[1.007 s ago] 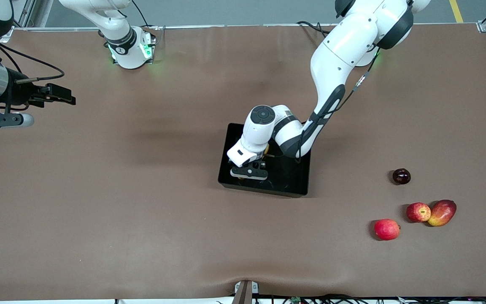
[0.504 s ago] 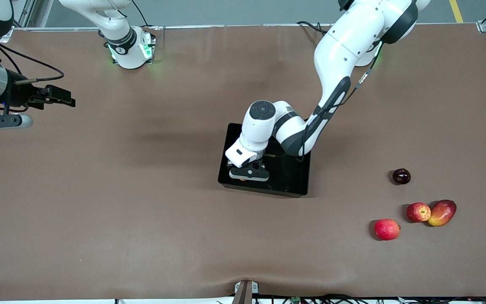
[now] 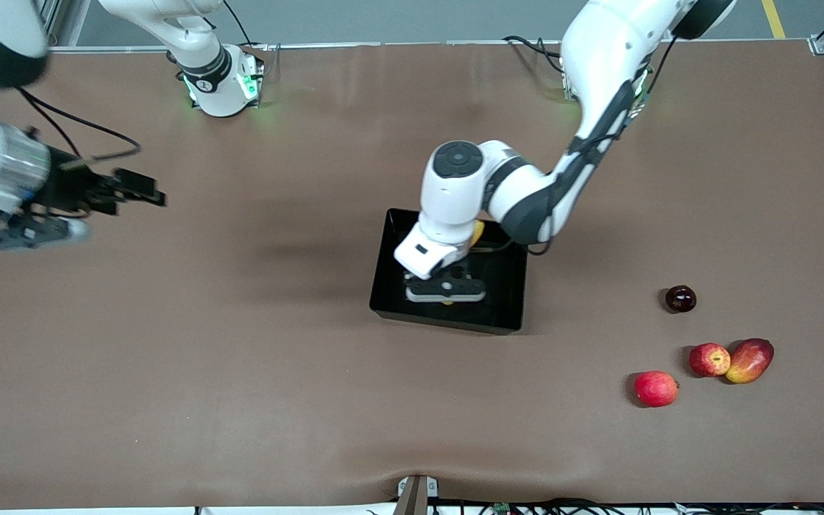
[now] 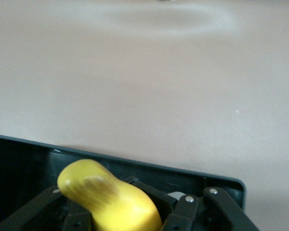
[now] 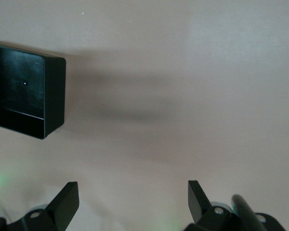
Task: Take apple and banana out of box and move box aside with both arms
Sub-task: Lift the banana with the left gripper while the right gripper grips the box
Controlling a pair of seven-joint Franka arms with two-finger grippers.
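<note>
Since the earlier frame: left gripper [image 3: 446,292] has shifted toward the left arm's end of the glossy black rectangular plastic box [image 3: 390,275] and risen, its fingers now pinched on the long yellow banana [image 4: 111,202]; right gripper [image 3: 141,187] has drifted inward over bare table, and that arm looks to be on its way rather than waiting.

Held, one item: the banana, gripped partway along, its blunt tip poking out past the fingers in the left wrist view and a yellow end showing by the wrist in the front view. Judged reason: it is being lifted clear of the box walls.

Right gripper: jaws spread wide, empty, well apart from the box, probably being readied for the two-arm push.

Count.
- Banana: one, over the box.
- Box: one, mid-table, no other fruit seen in the parts of it that show.
- Small streaked red apple [image 3: 709,359]: one, already out on the brown table [image 3: 240,372] toward the left arm's end, touching the mango.
- Elongated red-yellow mango [image 3: 748,360]: one.
- Plain pink-red round fruit [image 3: 656,388]: one, nearest the front camera.
- Dark glossy round fruit [image 3: 680,298]: one.
</note>
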